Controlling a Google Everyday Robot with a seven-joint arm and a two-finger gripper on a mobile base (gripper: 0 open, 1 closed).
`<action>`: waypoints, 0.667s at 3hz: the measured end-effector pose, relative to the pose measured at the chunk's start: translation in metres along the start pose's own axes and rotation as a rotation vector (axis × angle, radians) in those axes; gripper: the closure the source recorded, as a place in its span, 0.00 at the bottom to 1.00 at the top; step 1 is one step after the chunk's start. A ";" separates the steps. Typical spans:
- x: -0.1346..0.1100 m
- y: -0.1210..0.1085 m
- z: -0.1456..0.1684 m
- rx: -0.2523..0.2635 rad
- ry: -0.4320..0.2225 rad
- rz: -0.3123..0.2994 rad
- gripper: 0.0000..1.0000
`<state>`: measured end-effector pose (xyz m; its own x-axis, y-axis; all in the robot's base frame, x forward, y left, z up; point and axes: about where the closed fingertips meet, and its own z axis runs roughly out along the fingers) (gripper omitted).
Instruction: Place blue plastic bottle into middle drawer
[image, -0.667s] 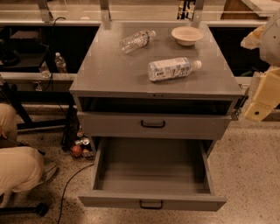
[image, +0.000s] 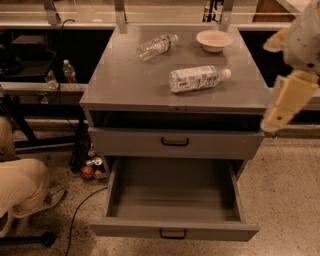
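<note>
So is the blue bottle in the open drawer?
No, the blue plastic bottle lies on the cabinet top; the gripper hovers beside it.

Bench (image: 125, 85) and open middle drawer (image: 125, 229): matt grey metal, smooth. On the bench top, the blue plastic bottle (image: 197, 78) is clear glossy plastic with a pale label, the bowl (image: 214, 40) matt cream. The gripper (image: 280, 112), just right of the bench, has smooth cream casing.
</note>
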<state>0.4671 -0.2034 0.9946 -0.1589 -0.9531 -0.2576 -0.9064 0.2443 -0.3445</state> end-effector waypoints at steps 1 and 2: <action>-0.018 -0.047 0.040 0.002 -0.081 -0.042 0.00; -0.039 -0.086 0.077 -0.008 -0.138 -0.076 0.00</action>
<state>0.5814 -0.1732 0.9650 -0.0348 -0.9351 -0.3526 -0.9172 0.1700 -0.3604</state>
